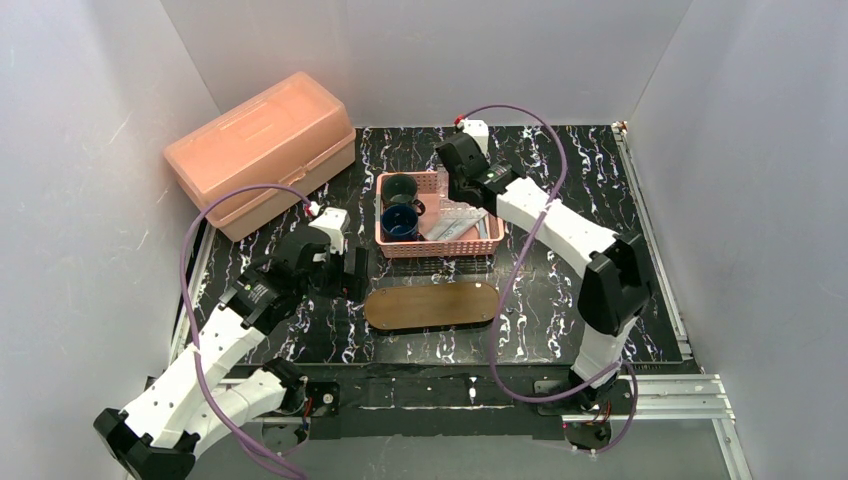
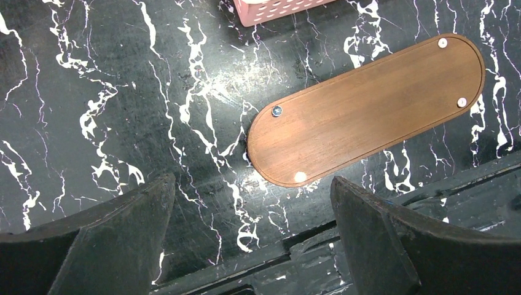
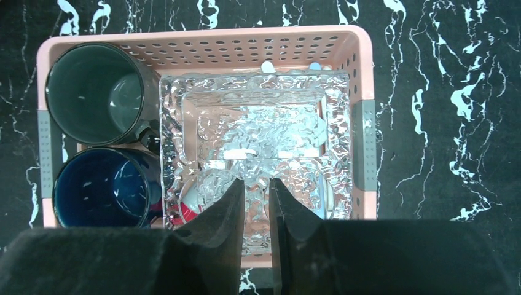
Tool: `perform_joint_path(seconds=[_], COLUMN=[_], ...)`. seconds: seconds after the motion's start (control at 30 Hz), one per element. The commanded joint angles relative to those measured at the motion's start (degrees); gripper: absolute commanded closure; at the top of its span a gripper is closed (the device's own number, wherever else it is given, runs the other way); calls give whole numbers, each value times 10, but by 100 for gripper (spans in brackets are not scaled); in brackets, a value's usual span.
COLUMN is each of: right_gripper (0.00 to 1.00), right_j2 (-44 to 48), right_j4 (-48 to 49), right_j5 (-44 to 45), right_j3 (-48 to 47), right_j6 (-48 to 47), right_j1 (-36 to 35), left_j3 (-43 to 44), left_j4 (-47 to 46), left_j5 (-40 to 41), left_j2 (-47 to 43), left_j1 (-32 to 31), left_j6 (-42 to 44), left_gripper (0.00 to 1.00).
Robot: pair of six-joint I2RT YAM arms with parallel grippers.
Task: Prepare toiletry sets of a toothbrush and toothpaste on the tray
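Now the right claw [image 3: 256, 182] grips the clear box [image 3: 255, 123] beside two mugs [image 3: 92, 86].

This is a robotics lab test cell. Two white-and-black arms, the left arm [image 1: 215, 350] at 7 o'clock and the right arm [image 1: 560, 225] at 4 o'clock, are bolted to aluminium rails [image 1: 660, 395] along the 6 o'clock edge of a black marble-print table [image 1: 560, 300]. Plain white panels [image 1: 90, 150] wall it in at 9, 12 and 3 o'clock. Purple cables [image 1: 195, 225] loop off the wrists. Household items sit like staged props: a peach lidded box [image 1: 262, 150] at 10 o'clock, a pink basket [image 1: 440, 245] near 12 and a wooden tray [image 1: 432, 306] at centre.
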State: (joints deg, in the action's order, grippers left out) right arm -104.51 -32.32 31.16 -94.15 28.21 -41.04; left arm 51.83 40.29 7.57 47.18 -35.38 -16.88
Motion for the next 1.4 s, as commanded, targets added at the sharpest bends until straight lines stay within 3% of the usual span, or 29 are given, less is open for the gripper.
perform_joint_path(seconds=[0.0, 0.3, 0.63, 0.9, 1.37], right_gripper=[99, 99, 99, 99, 99], right_j2=[58, 147, 208, 216, 197], right_j4=[34, 36, -18, -71, -137], right_j5=[14, 62, 169, 222, 263], right_j3=[17, 97, 163, 195, 239], right_j6=[-5, 20, 113, 205, 365], right_j1=[-12, -72, -208, -303, -390], left_j3=[-2, -2, -2, -2, -2], left_j4=[0, 2, 6, 7, 8], left_j5=[16, 29, 44, 51, 49], left_j2=[2, -1, -4, -6, -6], left_j1=[-1, -1, -1, -1, -1], left_j6=[7, 7, 7, 6, 5], left_gripper=[2, 2, 2, 2, 2])
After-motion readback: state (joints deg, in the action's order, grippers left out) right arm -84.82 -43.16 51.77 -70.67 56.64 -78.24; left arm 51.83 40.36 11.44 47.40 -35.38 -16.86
